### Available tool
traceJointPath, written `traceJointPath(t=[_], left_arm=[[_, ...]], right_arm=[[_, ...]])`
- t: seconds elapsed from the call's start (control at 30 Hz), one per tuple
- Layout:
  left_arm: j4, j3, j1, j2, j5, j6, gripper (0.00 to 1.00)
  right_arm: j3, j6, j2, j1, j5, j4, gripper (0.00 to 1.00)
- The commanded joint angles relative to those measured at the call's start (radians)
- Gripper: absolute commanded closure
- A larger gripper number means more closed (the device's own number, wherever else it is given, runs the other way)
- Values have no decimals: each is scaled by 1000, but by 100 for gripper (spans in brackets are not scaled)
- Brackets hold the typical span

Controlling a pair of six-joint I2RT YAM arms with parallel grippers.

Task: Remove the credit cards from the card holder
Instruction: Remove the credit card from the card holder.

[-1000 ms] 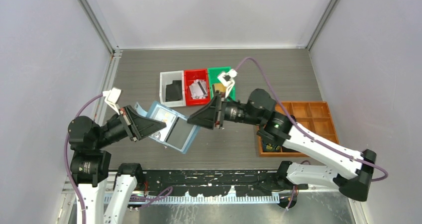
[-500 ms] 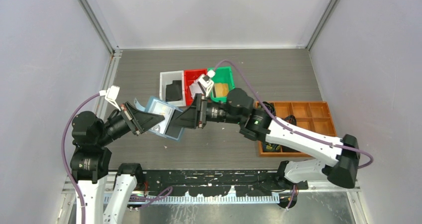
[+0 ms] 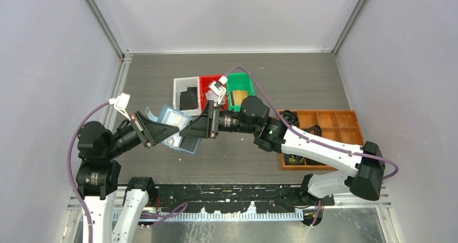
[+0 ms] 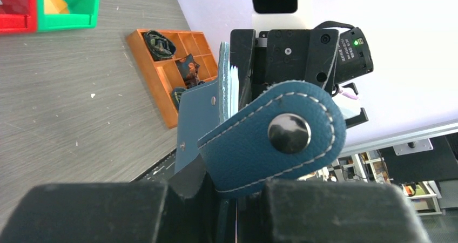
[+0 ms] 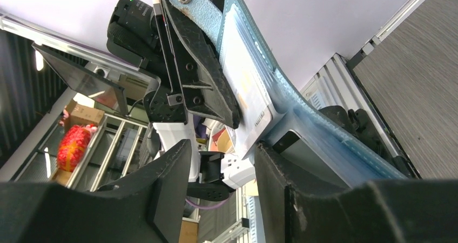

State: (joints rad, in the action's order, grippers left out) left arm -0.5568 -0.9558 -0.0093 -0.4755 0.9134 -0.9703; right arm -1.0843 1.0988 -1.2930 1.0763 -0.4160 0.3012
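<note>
left hand (image 4: 237, 197) clenched on card holder (image 4: 281, 140); right hand (image 5: 222, 162) released, spread beside a card (image 5: 243, 86)

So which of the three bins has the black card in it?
The white bin, leftmost in the row: the black card lies inside it. The green bin at the right end holds a gold card; the red bin between is partly hidden.

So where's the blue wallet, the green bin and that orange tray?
blue wallet (image 4: 243, 146), left wrist view, on the leather of its snap tab.
green bin (image 3: 241, 81), top view, on its far inner wall.
orange tray (image 3: 345, 121), top view, on an empty compartment.
</note>
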Motion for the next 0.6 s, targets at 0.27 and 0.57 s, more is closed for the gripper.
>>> traceJointPath(t=[0.27,0.57], left_arm=[[151,-34,1,17,73,-140,100],[218,-18,0,16,144,-215,94]], right_arm=[[-2,18,-28,3,26,64,57],[17,128,-79,2,75,233,78]])
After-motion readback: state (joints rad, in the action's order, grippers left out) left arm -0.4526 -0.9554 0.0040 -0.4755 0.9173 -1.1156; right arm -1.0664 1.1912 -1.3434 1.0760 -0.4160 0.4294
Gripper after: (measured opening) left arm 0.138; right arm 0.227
